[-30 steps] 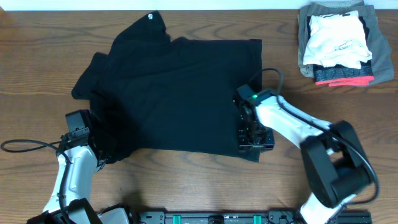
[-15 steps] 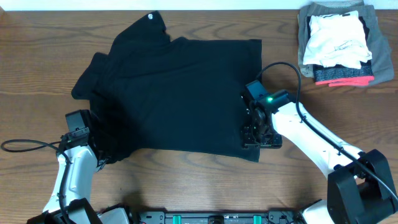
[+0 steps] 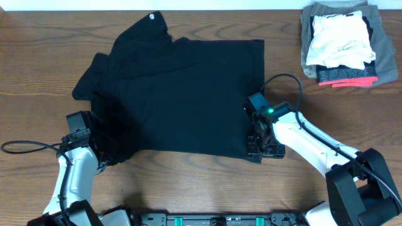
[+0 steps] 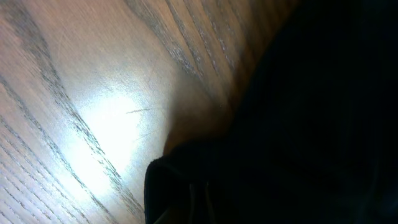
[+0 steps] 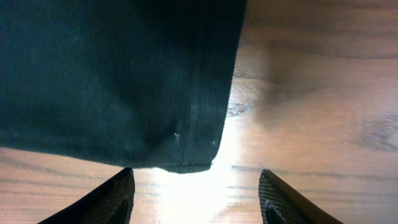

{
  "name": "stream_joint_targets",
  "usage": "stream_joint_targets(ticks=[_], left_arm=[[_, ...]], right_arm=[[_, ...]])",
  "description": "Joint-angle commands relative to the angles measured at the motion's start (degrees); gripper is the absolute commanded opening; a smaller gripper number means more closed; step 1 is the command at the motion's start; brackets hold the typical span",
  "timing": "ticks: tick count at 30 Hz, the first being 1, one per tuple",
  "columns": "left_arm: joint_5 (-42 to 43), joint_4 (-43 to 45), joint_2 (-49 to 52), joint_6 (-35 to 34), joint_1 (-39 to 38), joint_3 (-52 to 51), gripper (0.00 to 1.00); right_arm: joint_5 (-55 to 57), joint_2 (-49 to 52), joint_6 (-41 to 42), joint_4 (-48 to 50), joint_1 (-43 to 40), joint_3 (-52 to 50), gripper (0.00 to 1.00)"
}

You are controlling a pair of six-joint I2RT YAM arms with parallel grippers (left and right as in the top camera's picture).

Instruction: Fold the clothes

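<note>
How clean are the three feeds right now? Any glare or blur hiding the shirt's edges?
Overhead: sharp, evenly lit, but the black T-shirt shows little fold detail. Left wrist: soft focus, bright glare on the table, fabric nearly featureless black. Right wrist: hem stitching crisp; glare on the wood just below the shirt corner, inside the open right claw.

We note the black T-shirt [image 3: 182, 94] spread on the table [image 3: 38, 63]. Left gripper [image 3: 107, 148] sits at its lower-left edge, and right gripper [image 3: 262, 149] at its lower-right corner.
</note>
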Motion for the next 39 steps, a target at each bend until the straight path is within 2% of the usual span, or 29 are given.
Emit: stream_joint_targets(ticks=[1, 12, 27, 35, 37, 39], left_arm=[[-0.46, -0.50, 0.44, 1.01, 0.02, -0.44, 0.06], [-0.46, -0.81, 0.44, 1.01, 0.02, -0.44, 0.06], [-0.46, -1.16, 0.44, 1.01, 0.02, -0.44, 0.06], [-0.48, -1.16, 0.44, 1.01, 0.02, -0.44, 0.06], [-0.48, -1.16, 0.44, 1.01, 0.02, -0.44, 0.06], [-0.50, -1.11, 0.44, 1.03, 0.02, -0.44, 0.06]], right_arm=[[0.31, -0.09, 1.95, 1.95, 0.48, -1.66, 0.60], [-2.32, -0.07, 3.23, 6.82, 1.38, -3.26, 0.41], [2.54, -0.07, 6.95, 5.60, 3.85, -3.80, 0.43], [2.71, 0.00, 7.65, 8.68, 3.85, -6.14, 0.45], [2.71, 0.00, 7.74, 9.09, 3.85, -6.60, 0.43], [2.71, 0.00, 7.72, 9.09, 3.85, -6.62, 0.35]])
